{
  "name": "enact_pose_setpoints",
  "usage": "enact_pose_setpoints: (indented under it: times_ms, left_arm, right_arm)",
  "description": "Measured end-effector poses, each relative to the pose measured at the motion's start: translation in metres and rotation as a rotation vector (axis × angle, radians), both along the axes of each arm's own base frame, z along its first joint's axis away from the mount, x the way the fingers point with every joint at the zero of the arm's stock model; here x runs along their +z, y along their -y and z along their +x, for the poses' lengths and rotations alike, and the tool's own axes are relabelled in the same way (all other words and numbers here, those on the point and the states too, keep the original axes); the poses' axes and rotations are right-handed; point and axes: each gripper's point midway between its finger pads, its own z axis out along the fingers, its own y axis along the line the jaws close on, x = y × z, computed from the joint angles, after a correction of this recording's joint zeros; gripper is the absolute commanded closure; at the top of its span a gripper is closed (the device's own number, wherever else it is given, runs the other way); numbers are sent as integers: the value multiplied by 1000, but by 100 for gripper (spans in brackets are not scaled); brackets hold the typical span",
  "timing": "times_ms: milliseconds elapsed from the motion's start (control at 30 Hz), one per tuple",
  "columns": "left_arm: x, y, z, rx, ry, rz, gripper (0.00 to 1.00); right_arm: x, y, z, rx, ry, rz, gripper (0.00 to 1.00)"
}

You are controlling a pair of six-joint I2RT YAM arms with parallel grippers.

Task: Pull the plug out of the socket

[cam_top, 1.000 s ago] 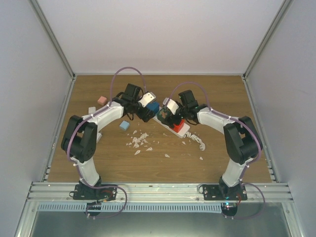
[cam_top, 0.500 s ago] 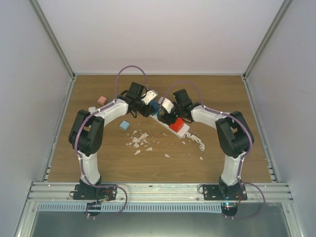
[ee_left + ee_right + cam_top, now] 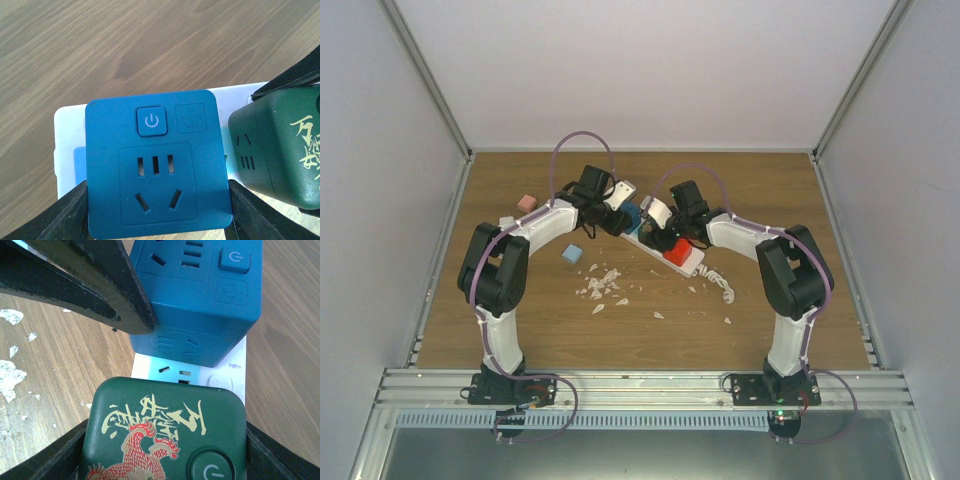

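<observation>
**A:** Left gripper [image 3: 157, 212]: clamped on the blue plug [image 3: 155, 165], a finger [image 3: 70, 217] against each side wall. Right gripper [image 3: 165, 460]: clamped the same way on the green plug [image 3: 165, 430].

**B:** And the power strip?

**A:** The power strip [image 3: 67, 150] lies flat on the table [image 3: 150, 40], mid-board. From overhead its long axis runs 10 o'clock to 4 o'clock. The blue plug sits at the 10 o'clock end and the green is just beside it toward 4. The red plug [image 3: 677, 253] comes next, and the cord [image 3: 720, 282] trails off past the 4 o'clock end.

**B:** Which arm is nearer?

**A:** Neither, since both have hold of a plug. The left arm reaches in from 9 o'clock and the right from 3 o'clock.

**B:** How do the grips sit against that axis?

**A:** The left gripper's fingers pinch along the strip, and one looks to sit in the narrow gap between blue and green. The right gripper's fingers pinch across the strip's width.

**B:** So what does the pull turn on?

**A:** My judgement is a straight lift off the strip's face, square to the long axis. Both plugs look fully seated, with no pins showing. One arm probably has to hold the strip down while the other lifts, or the strip comes up too. Tilting toward the neighbouring plug risks jamming the pins or bumping it.

**B:** Anything else nearby?

**A:** White scraps [image 3: 605, 285] on the table toward 7 o'clock, well apart from the strip.
</observation>
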Motion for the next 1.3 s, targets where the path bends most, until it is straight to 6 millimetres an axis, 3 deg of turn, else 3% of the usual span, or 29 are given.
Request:
enact_pose_setpoints:
  times_ms: [367,667,933,1133,1200,1300]
  left_arm:
    - [2,-3,-7,-1,79,68,71]
    - [7,-14,-4,9,16,-45,71]
    - [8,-5,-7,6,119,92,75]
    - [8,-17,-5,19,65,28,76]
    - [11,-21,-5,16,54,-3,76]
    - [32,-22,-6,1,111,-2,75]
  right_arm:
    - [0,-1,0,0,-4,5,80]
    - [1,-7,0,9,-2,14,80]
    - [0,-6,2,-5,-5,11,80]
    - [0,-7,1,-2,-7,12,80]
    - [-1,-7,1,-3,-7,11,80]
    - [-1,-6,2,-9,-6,10,80]
